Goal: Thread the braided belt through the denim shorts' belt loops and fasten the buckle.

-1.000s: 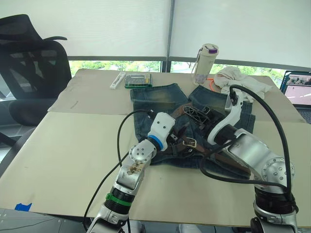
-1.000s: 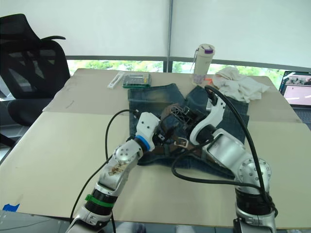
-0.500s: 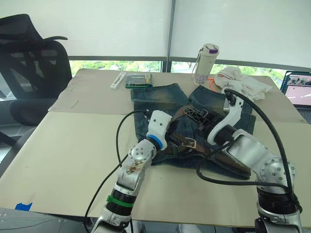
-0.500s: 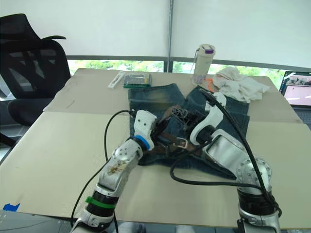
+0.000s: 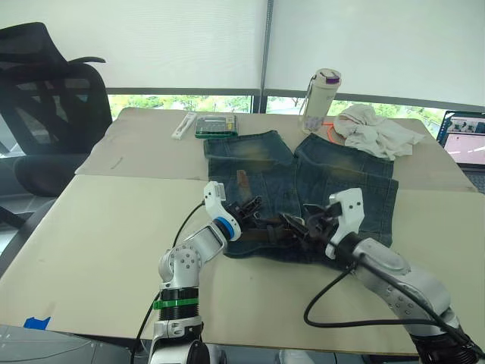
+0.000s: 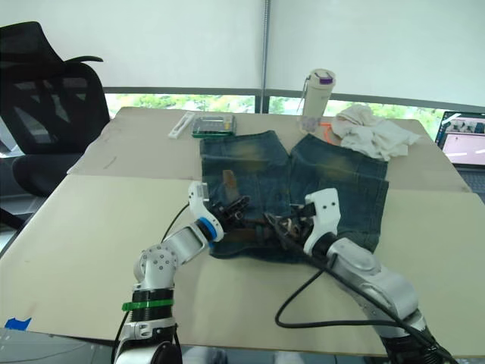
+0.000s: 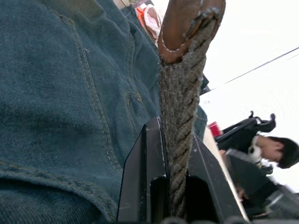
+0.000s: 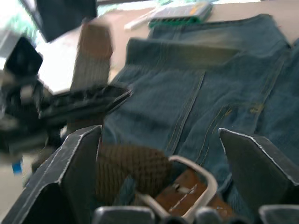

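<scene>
The denim shorts (image 5: 303,167) lie flat on the table, waistband toward me. The braided belt (image 5: 264,232) runs along the waistband. My left gripper (image 5: 246,206) is shut on the belt's leather-tipped end (image 7: 180,98), which stands upright above the cloth (image 5: 241,182). My right gripper (image 5: 312,220) hovers over the waistband's middle with its fingers (image 8: 79,163) spread wide. The silver buckle (image 8: 209,179) lies between them on brown strap, ungripped. I cannot make out the belt loops.
A bottle (image 5: 319,95), a white cloth (image 5: 377,133), a green box (image 5: 216,125) and a white stick (image 5: 182,125) line the far edge. A laptop (image 5: 464,148) stands at the right, an office chair (image 5: 45,114) at the left. A person (image 7: 275,151) sits beyond.
Both arms have pulled back and down to the waistband. The left gripper has shut on the belt's end. The right gripper has opened. The bunched belt no longer lies piled on the shorts.
</scene>
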Robot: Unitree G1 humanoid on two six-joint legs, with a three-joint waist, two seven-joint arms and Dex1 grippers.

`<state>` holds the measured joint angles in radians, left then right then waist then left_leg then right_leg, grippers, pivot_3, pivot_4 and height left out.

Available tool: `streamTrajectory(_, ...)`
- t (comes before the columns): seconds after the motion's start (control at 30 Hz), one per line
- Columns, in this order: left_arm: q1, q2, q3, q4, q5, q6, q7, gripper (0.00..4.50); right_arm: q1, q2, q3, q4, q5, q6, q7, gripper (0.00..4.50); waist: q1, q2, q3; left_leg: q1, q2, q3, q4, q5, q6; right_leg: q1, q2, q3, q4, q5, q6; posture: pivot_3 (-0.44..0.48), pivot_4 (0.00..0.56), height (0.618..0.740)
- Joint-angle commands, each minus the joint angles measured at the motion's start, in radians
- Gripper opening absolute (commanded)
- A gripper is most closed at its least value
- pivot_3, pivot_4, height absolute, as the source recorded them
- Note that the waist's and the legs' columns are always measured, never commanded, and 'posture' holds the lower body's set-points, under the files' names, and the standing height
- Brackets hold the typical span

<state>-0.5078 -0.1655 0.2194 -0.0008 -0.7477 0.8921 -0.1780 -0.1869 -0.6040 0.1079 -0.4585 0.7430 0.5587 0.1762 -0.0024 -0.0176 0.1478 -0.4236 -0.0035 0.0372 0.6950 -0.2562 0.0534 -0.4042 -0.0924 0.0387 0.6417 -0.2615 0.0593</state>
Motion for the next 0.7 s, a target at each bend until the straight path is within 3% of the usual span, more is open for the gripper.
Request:
streamTrajectory(0.03, -0.034, -0.004, -0.051, -0.014, 0.040, -0.079, -0.012, 0.00, 0.034, 0.008, 0.007, 0.040, -0.114, -0.072, 0.081, 4.46, 0.003, 0.000, 0.000, 0.000, 0.000, 0.000, 0.000, 0.000, 0.000, 0.000, 0.000, 0.000, 0.000, 0.000, 0.000, 0.000, 0.150, 0.740)
streamTrajectory(0.27, 0.005, 0.007, -0.060, -0.101, 0.059, -0.157, 0.023, 0.00, 0.119, 0.025, -0.036, 0.165, -0.243, -0.135, 0.174, 4.46, 0.010, 0.000, 0.000, 0.001, 0.000, 0.000, 0.000, 0.000, -0.001, 0.000, 0.000, 0.001, 0.000, 0.000, 0.000, 0.000, 0.150, 0.740)
streamTrajectory(0.47, 0.009, 0.038, 0.011, -0.124, -0.009, -0.148, 0.043, 0.00, 0.162, -0.003, -0.019, 0.203, -0.370, -0.196, 0.262, 4.46, 0.012, 0.000, 0.000, 0.001, 0.000, 0.000, -0.001, 0.000, -0.001, 0.000, 0.000, 0.001, 0.000, 0.000, 0.000, 0.000, 0.150, 0.740)
streamTrajectory(0.7, 0.041, 0.066, -0.047, -0.140, -0.013, -0.117, 0.026, 0.00, 0.193, 0.016, -0.200, 0.129, -0.159, -0.137, 0.391, 4.46, 0.015, 0.000, 0.000, 0.001, 0.000, 0.000, -0.001, 0.000, -0.001, 0.000, 0.000, 0.001, 0.000, 0.000, 0.000, 0.000, 0.150, 0.740)
